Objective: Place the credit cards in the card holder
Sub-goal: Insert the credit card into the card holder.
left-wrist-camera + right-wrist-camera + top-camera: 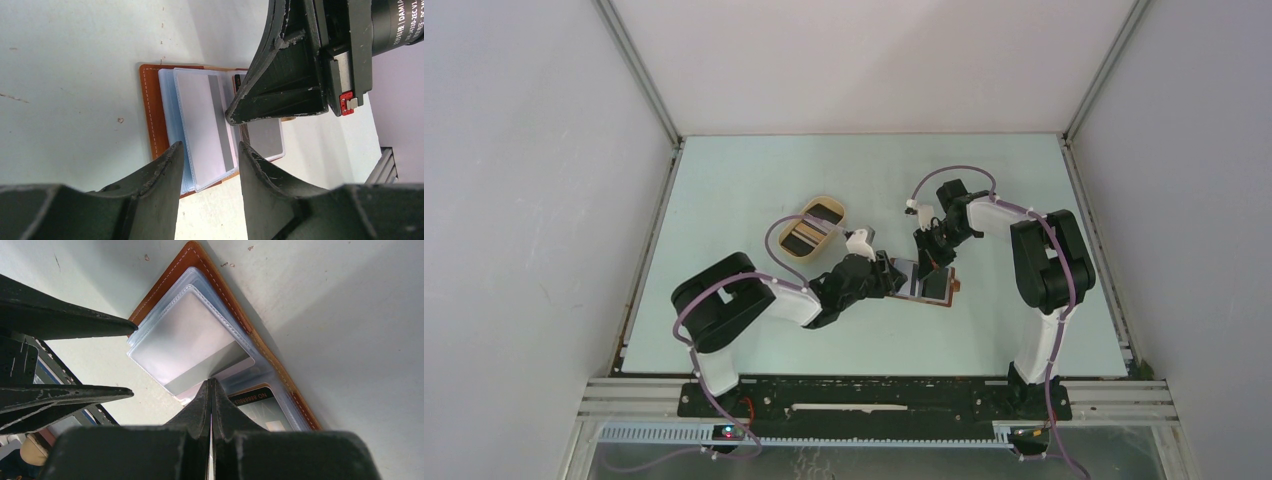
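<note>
The card holder lies open on the table, reddish-brown leather with clear sleeves. A silver-grey credit card with a dark stripe lies in the top sleeve. It also shows in the right wrist view. A black-banded card sits in a sleeve on the other half. My right gripper is shut, its tips pressing down at the striped card's edge near the holder's fold. My left gripper is open and empty, just off the holder's near edge. More cards lie in the tan tray.
The oval tan tray stands behind and left of the card holder. The two grippers are close together over the holder. The holder's leather edge shows in the right wrist view. Frame rails border the table.
</note>
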Action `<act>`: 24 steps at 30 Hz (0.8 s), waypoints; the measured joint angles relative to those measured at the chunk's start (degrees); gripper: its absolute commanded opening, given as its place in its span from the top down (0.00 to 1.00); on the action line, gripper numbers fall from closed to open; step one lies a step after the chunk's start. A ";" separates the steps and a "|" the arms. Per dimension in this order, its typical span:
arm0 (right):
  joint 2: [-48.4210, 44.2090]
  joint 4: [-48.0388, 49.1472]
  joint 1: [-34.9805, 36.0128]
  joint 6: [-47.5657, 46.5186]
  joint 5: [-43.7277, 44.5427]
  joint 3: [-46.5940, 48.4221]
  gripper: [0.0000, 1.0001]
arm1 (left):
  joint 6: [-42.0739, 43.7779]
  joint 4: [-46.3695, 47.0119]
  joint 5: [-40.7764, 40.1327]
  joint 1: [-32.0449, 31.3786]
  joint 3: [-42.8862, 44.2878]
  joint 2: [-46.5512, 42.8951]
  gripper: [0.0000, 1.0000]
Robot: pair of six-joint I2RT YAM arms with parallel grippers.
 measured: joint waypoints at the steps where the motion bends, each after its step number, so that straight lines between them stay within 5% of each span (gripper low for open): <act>1: 0.00 0.00 0.00 0.00 0.00 0.00 0.98 | 0.00 -0.04 0.13 0.00 0.15 0.17 0.51; 24: 0.15 -0.22 0.02 -0.04 -0.02 0.09 0.98 | 0.00 -2.45 0.74 0.17 2.47 1.31 0.50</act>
